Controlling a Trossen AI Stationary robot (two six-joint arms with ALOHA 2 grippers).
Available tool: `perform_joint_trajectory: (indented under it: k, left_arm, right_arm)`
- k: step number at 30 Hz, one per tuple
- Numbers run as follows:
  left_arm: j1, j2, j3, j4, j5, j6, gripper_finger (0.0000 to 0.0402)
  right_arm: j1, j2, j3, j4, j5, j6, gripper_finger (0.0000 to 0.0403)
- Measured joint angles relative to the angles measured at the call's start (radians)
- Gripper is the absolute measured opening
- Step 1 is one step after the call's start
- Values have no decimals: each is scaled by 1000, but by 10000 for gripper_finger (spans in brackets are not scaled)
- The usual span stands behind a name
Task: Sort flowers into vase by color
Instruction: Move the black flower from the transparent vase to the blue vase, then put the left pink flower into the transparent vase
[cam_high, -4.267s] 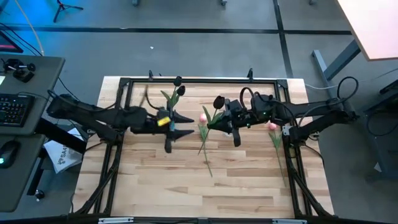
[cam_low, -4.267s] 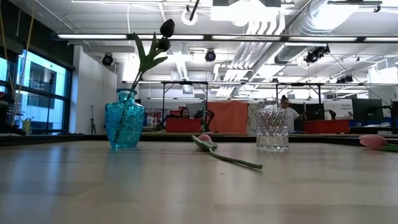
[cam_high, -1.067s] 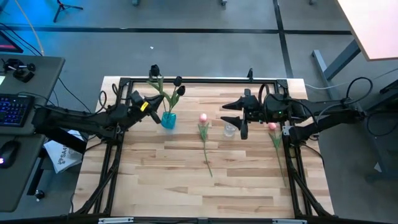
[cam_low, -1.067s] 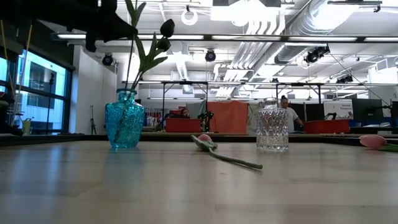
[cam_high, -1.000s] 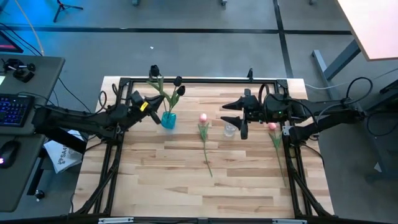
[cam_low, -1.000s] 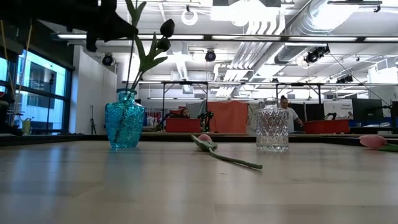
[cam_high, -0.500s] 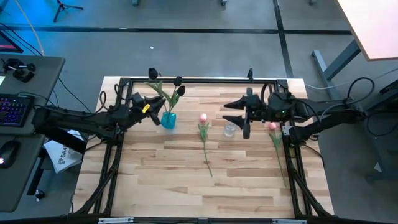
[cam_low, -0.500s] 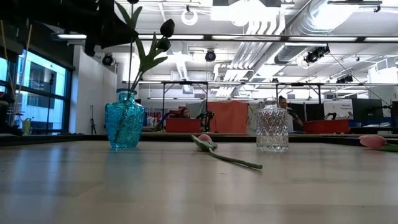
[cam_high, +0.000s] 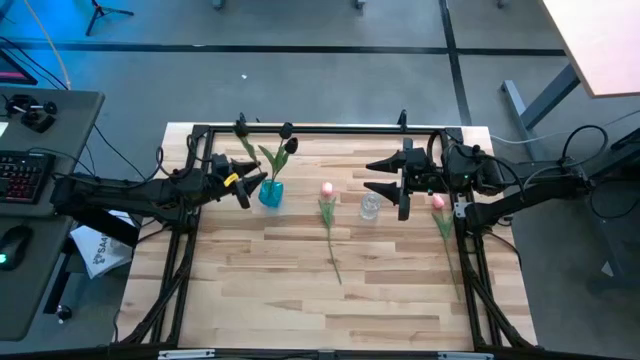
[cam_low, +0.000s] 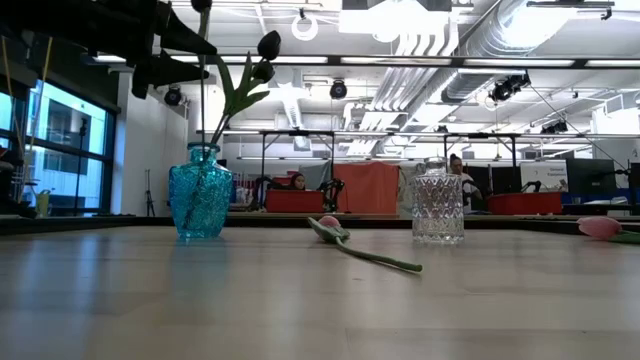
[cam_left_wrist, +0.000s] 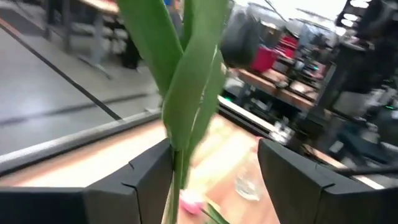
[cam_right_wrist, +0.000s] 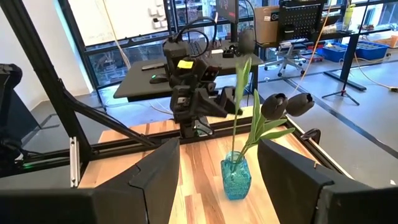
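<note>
Over the table's left rear, the left gripper (cam_high: 243, 183) sits just beside the blue vase (cam_high: 270, 192), fingers spread wide w/ a green stem and leaves between them in the left wrist view; can't tell if they touch it. Fingers (cam_left_wrist: 130, 180) frame the leaves (cam_left_wrist: 186, 74) there.

Blue vase holds dark tulips: low view shows two dark heads (cam_low: 267, 45) up top on stems rising from the vase neck (cam_low: 201, 150), plus one more stem going up toward the gripper (cam_low: 185, 50). High view shows dark heads (cam_high: 288, 137) leaning to the rear and a third dark spot near the back rail (cam_high: 241, 126), likely the 2nd flower's head. Right wrist view: vase (cam_right_wrist: 236, 176) w/ two dark heads (cam_right_wrist: 283, 104) and a taller stem (cam_right_wrist: 239, 93) reaching to the left gripper (cam_right_wrist: 214, 106).

Right gripper (cam_high: 388, 187) hangs near the clear vase (cam_high: 370, 207), fingers wide, nothing in them. Clear vase (cam_low: 437, 206) looks to have no flower in it.

Pink tulip (cam_high: 326, 213) lies flat on the table (cam_high: 300, 290) between the two vases, head toward the rear, stem running to the front; same one in low view (cam_low: 345, 240). 2nd pink tulip (cam_high: 439, 210) lies by the right edge, partly under the right arm; its head shows at far right in low view (cam_low: 600, 227).
</note>
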Motion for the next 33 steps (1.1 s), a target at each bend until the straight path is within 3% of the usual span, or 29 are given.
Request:
perform_joint_trajectory:
  k: [5, 14, 23, 26, 29, 33]
  left_arm:
    - [-15, 49, 0, 9, 75, -18, 223]
    - [-47, 44, 4, 2, 34, 42, 223]
    - [-47, -49, 231, -167, -14, 218, 223]
    - [-47, -46, 301, -167, -14, 248, 223]
    - [-55, -31, 339, -165, 3, 247, 223]
    - [-77, -5, 343, -164, 12, 244, 223]
  right_arm:
    - [0, 0, 0, 1, 0, 0, 211]
    - [0, 0, 0, 7, 0, -1, 211]
    - [0, 0, 0, -30, 1, 9, 211]
    - [-2, 0, 0, -150, 19, 126, 211]
    - [-5, 18, -4, -390, 13, 317, 211]
    - [23, 34, -100, -573, -74, 571, 211]
